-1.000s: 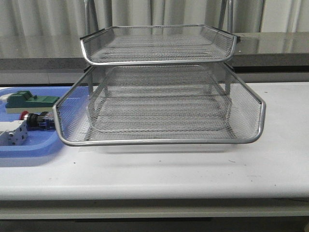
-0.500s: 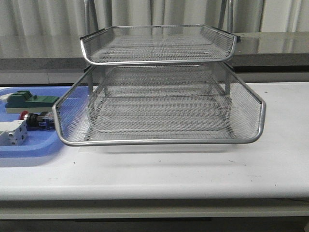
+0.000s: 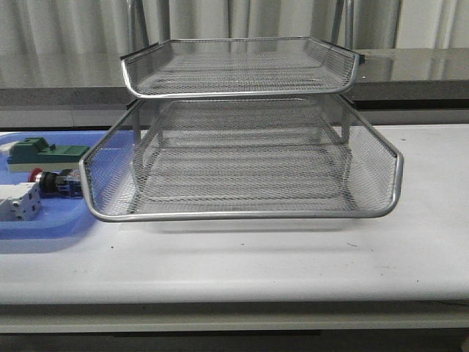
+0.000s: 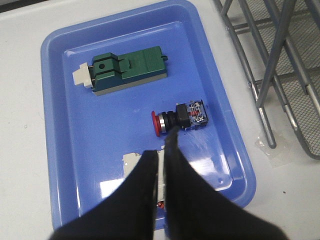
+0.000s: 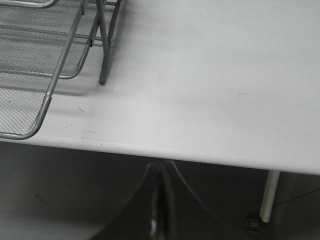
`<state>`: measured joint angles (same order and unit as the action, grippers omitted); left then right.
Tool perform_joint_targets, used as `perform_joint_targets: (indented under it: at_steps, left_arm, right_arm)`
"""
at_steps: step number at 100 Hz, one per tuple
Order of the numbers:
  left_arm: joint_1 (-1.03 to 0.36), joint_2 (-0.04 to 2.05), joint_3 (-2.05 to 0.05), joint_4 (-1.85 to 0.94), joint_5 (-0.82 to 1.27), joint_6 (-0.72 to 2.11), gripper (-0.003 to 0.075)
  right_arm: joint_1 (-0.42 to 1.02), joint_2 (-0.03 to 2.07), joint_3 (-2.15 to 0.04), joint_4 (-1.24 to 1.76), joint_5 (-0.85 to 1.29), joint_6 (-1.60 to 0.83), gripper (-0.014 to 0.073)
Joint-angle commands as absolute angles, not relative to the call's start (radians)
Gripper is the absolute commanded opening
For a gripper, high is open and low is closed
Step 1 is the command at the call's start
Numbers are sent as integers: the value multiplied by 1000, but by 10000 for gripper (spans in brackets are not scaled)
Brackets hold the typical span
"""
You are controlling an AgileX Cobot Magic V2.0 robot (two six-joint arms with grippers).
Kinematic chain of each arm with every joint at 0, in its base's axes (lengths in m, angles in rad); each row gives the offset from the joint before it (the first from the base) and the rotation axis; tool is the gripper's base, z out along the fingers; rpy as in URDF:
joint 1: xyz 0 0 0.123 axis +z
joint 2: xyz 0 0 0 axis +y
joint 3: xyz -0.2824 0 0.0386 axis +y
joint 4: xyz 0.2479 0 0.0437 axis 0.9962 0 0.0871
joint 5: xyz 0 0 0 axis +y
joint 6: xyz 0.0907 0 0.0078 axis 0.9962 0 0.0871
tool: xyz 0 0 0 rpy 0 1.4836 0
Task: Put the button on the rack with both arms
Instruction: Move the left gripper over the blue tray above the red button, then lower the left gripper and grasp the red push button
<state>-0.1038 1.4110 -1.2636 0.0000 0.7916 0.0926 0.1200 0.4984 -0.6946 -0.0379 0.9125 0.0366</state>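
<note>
The left gripper [image 4: 162, 145] hangs above the blue plastic tray [image 4: 55, 150] with its black fingers pressed together, holding nothing. The right gripper [image 5: 160, 175], likewise closed and empty, sits off the table's [image 5: 210, 90] edge. In the tray lie the button [image 4: 179, 118], a green block on a beige base [image 4: 122, 70] and a white-grey boxy part [image 3: 18, 200]. The wire-mesh rack [image 3: 242, 158] stands just beside the tray, its visible tiers holding nothing.

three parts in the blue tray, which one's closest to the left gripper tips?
The white-grey boxy part, partly hidden under the left gripper. The red-capped black push-button lies just past the fingertips; the green block on its beige base is farthest.
</note>
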Motion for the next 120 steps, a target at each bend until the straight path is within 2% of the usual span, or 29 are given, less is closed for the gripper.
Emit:
perform_joint_targets:
  at_steps: [1,8,12,15,16,24,69,89,120]
  left_arm:
    - [-104,1397,-1301,0,750,115,140]
    - [-104,1400,-1301,0,760,117,300]
    - [-104,1400,-1301,12,762,117,421]
    - [-104,1400,-1301,19,763,117,468]
    - [-104,1400,-1301,24,763,117,510]
    - [-104,1400,-1301,43,763,117,594]
    - [-106,1412,-1304,37,746,132,598]
    - [-106,1530,-1387,35,830,395,598]
    - [-106,1769,-1596,14,974,640,598]
  right_arm:
    - [117,502,-732,-48,846,36,-68]
    - [117,502,-732,-48,846,36,-68]
    - [117,502,-732,-48,846,36,-68]
    - [117,502,-732,-48,846,36,-68]
    - [117,502,-732,-48,846,36,-68]
    - [117,502,-732,-48,846,36,-68]
    - [117,502,-732,-48,846,36,-68]
    - [117,502,-732,-48,846,36,-68]
    - [117,502,-732,-48,846,36,-68]
